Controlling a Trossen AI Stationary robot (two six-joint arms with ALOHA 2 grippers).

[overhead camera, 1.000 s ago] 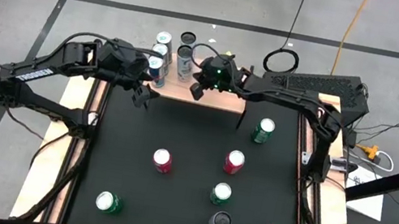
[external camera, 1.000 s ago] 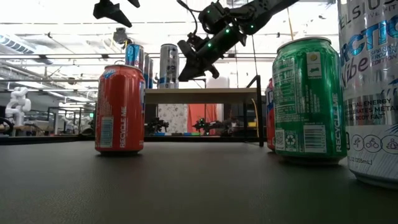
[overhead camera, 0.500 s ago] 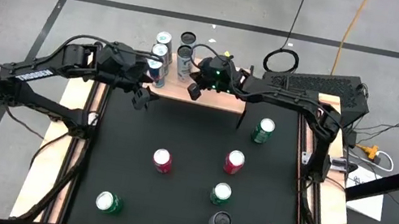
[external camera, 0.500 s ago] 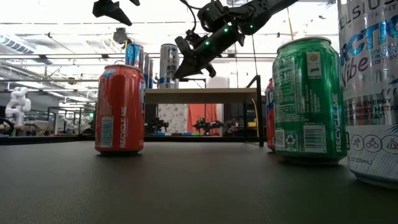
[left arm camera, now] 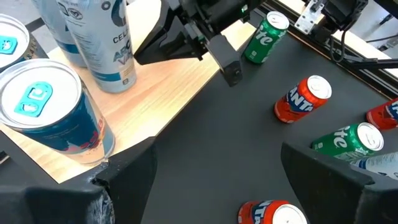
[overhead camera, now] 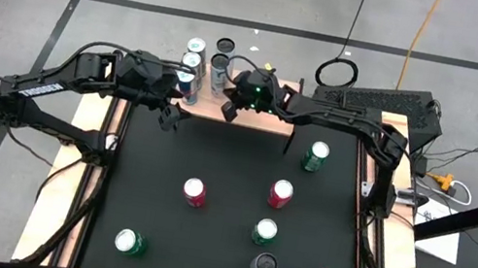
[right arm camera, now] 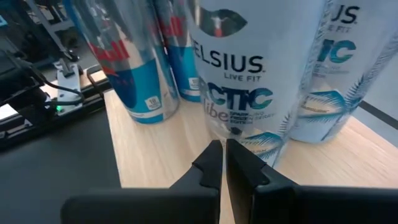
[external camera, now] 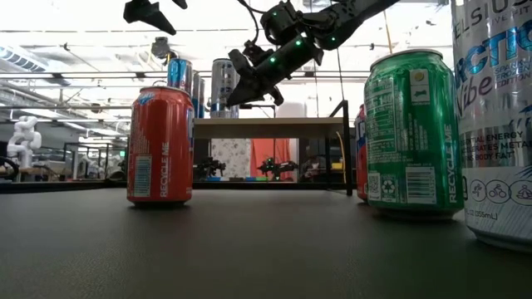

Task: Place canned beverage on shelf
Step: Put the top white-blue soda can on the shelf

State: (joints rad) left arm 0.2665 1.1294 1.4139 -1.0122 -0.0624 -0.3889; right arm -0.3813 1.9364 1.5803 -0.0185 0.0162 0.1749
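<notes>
Right end effector (overhead camera: 232, 110), fingers pressed together, has crept closer to the silver can (right arm camera: 249, 81) on the shelf (overhead camera: 257, 117).

The shelf (overhead camera: 257, 116) stands at the table's (overhead camera: 219, 249) far edge. Five tall cans (overhead camera: 196, 48) cluster on the shelf's left end, three in a row at left, two at right. The right gripper (overhead camera: 230, 111) hangs over the shelf just right of that cluster, its fingertips close together before a Celsius can (right arm camera: 249, 68). The left gripper (overhead camera: 168, 114) hovers by the shelf's left front corner, fingers spread. Loose cans stand about the table nearer the camera: one right of the shelf's leg (overhead camera: 317, 155), three mid-table (overhead camera: 194, 191), three along the near edge (overhead camera: 130, 242).
</notes>
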